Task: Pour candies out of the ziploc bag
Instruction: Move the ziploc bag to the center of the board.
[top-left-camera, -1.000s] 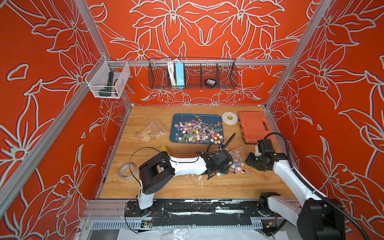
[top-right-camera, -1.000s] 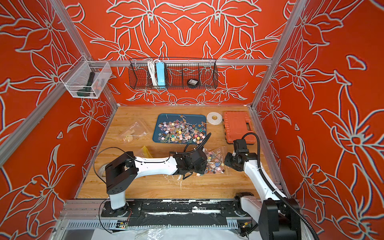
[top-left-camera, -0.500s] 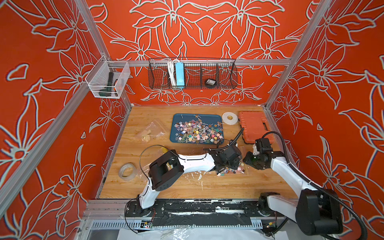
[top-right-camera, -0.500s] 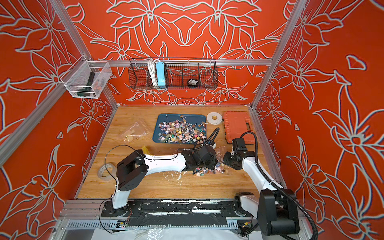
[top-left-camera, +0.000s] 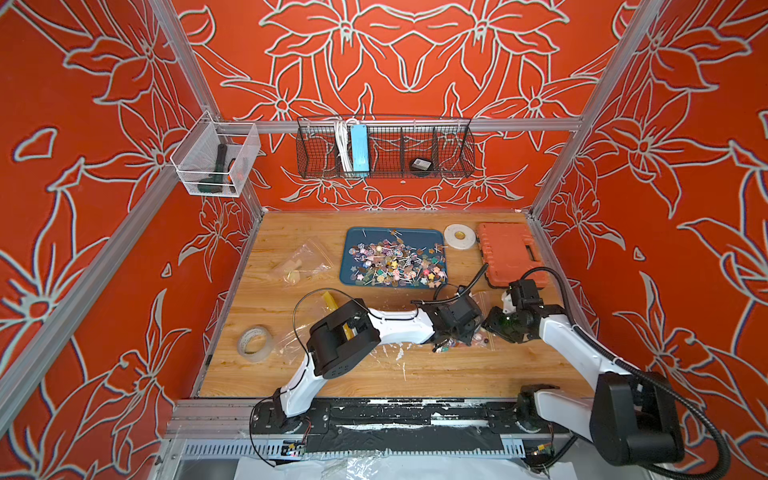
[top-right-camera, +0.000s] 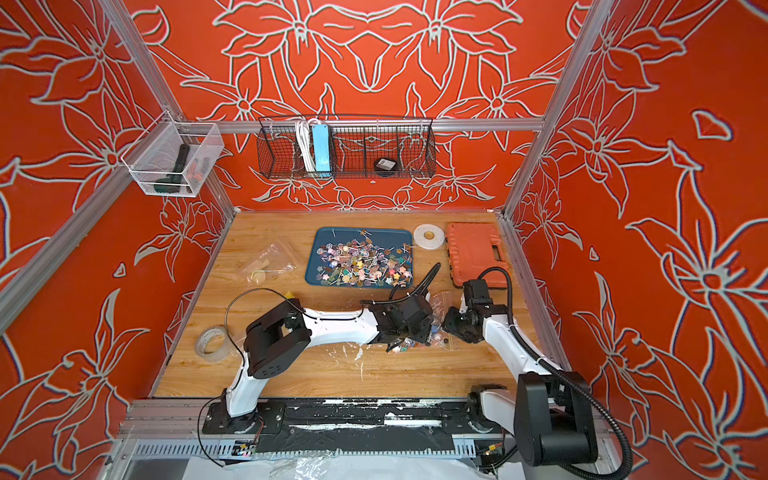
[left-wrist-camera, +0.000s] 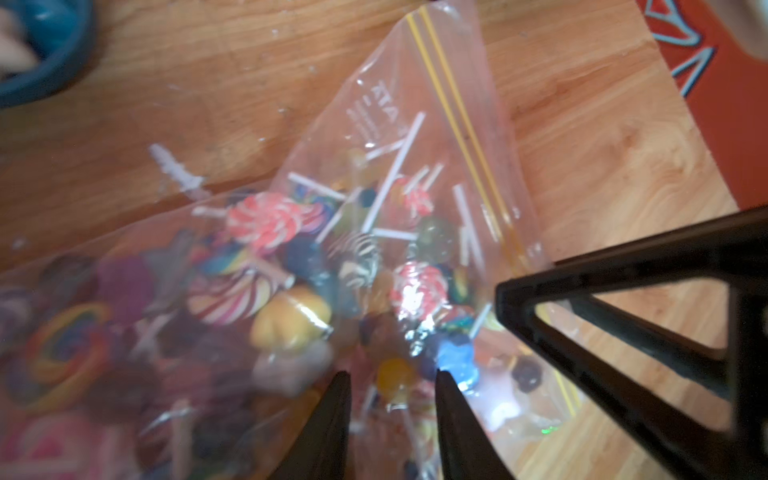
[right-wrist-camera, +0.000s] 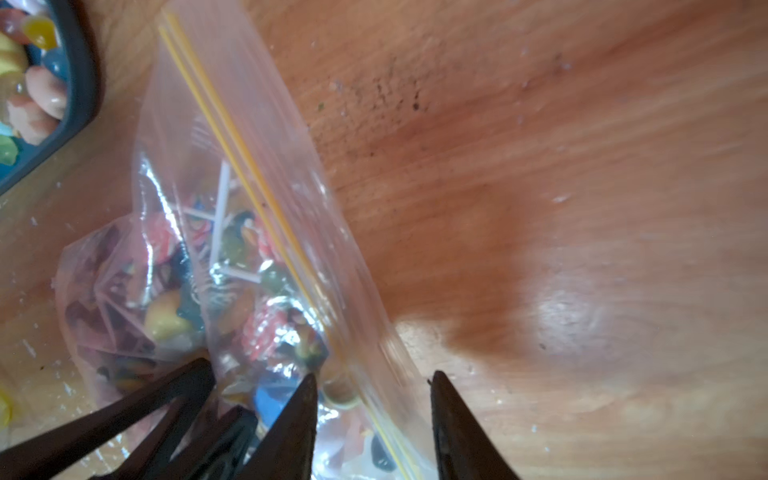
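Note:
A clear ziploc bag (top-left-camera: 478, 341) with a yellow zip line lies on the wooden table, holding the candies (left-wrist-camera: 266, 220), lollipops on white sticks. My left gripper (left-wrist-camera: 392, 380) is open over a bulging part of the bag (left-wrist-camera: 395, 124), with candies between its fingers. My right gripper (right-wrist-camera: 372, 380) is open, and the bag's zip edge (right-wrist-camera: 257, 174) lies between its fingers. In both top views the two grippers (top-left-camera: 461, 334) (top-left-camera: 490, 326) meet over the bag (top-right-camera: 438, 338) at the right of the table. More candies (top-left-camera: 399, 266) fill a blue tray (top-left-camera: 348, 249) behind.
An orange case (top-left-camera: 509, 253) and a white tape roll (top-left-camera: 459, 237) sit at the back right. An emptied bag (top-left-camera: 303, 262) lies at the back left, and a clear tape roll (top-left-camera: 253, 345) at the front left. A wire basket (top-left-camera: 384, 145) hangs on the back wall.
My left arm has swung right over the bag and its jaws have narrowed a little. The right gripper has come in toward the bag. The bag has bunched and shifted slightly.

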